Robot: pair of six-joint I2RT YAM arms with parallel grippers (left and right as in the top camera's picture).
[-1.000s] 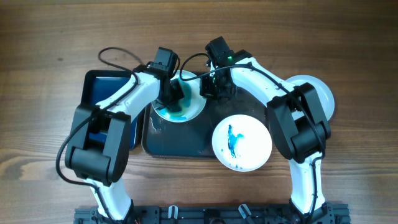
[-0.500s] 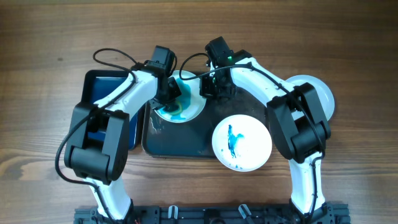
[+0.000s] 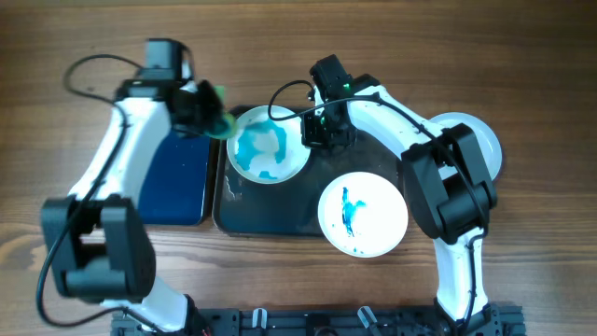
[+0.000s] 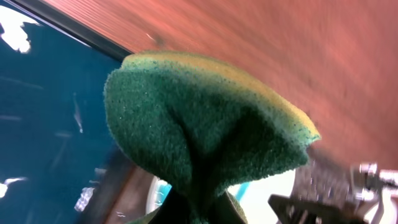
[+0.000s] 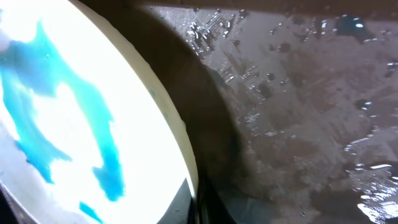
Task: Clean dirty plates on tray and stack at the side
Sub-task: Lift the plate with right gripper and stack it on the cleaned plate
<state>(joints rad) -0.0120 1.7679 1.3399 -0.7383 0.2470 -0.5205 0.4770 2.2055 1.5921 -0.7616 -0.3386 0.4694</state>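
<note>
A white plate (image 3: 266,149) smeared with blue lies on the left part of the dark grey tray (image 3: 270,217). My right gripper (image 3: 312,131) is shut on this plate's right rim. In the right wrist view the rim (image 5: 74,106) sits between the fingers (image 5: 199,199) over the wet tray (image 5: 298,112). My left gripper (image 3: 207,105) is shut on a green sponge (image 3: 217,99), held above the gap between the trays, left of the plate. The sponge (image 4: 205,137) fills the left wrist view. A second plate (image 3: 362,213) with a blue streak sits at the tray's right front corner. A white plate (image 3: 478,142) lies on the table at right.
A smaller dark blue tray (image 3: 173,182) lies just left of the grey tray, below my left arm; it also shows in the left wrist view (image 4: 43,124). Cables loop above both wrists. The right arm crosses over the right-hand plate's left side.
My left gripper has lifted the sponge off the smeared plate and swung left, over the blue tray's edge. The right gripper has stayed on the plate's rim.
</note>
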